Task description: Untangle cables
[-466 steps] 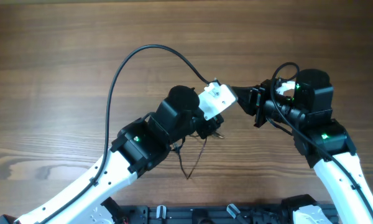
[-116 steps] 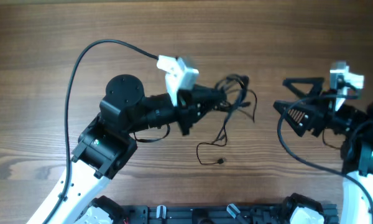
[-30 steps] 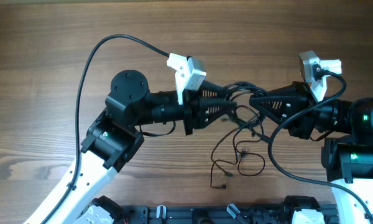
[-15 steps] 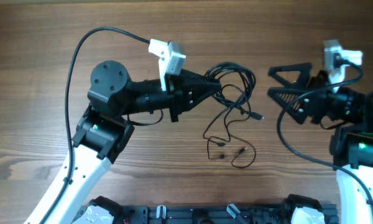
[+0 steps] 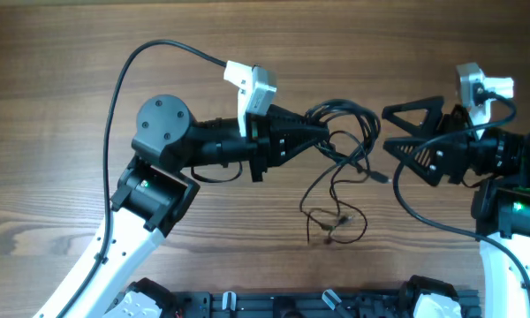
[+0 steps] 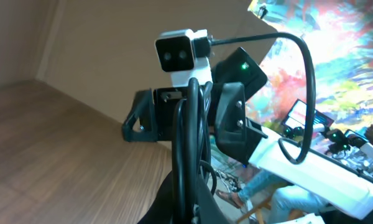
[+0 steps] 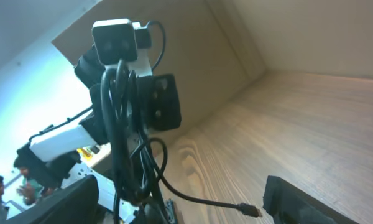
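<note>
Right gripper released; cables now held by left gripper alone.
Nearest, the loose plug ends hang above the wooden table below the bundle. Farther in, the left gripper is clamped on the knotted loops, holding them at mid-table. The right gripper, closed on the same tangle a second ago, now stands jaws apart, just right of it and not touching. Judgement: one pull is finished, the knot persists, and a fresh grasp is required.

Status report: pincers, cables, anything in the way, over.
Left pincer shut on tangled thin black cords. Right pincer open, clear of them. Loose ends hang above brown wooden table. Nothing else between pincers.
</note>
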Controlling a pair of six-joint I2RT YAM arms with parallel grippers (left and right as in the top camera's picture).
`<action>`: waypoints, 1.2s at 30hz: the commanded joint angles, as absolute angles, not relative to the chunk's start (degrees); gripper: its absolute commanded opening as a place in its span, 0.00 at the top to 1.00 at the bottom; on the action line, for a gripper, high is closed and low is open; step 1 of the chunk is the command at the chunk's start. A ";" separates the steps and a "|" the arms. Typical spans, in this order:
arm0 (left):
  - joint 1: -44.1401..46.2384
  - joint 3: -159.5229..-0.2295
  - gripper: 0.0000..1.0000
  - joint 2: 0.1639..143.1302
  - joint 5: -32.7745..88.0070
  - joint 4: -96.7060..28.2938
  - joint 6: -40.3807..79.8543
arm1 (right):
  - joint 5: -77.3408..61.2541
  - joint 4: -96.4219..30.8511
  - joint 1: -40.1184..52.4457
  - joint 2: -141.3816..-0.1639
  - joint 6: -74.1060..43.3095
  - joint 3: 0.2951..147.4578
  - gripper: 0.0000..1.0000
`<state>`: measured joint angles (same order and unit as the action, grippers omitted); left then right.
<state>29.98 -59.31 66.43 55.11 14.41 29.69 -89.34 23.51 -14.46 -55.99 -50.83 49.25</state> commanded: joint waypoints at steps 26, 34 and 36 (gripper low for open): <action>39.66 -59.70 0.96 67.51 53.78 18.28 30.94 | -77.97 23.97 -9.02 -58.48 -41.74 49.93 0.82; 39.92 -59.70 0.96 67.48 61.84 21.93 33.95 | -70.85 23.99 -9.04 -66.04 -39.51 49.93 0.95; 39.92 -59.70 0.96 67.37 66.24 24.27 34.46 | -68.42 24.03 -9.08 -66.96 -39.00 49.93 0.95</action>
<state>38.72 -58.78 70.00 52.23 21.06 33.36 -81.08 24.53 -7.73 -63.72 -40.40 49.32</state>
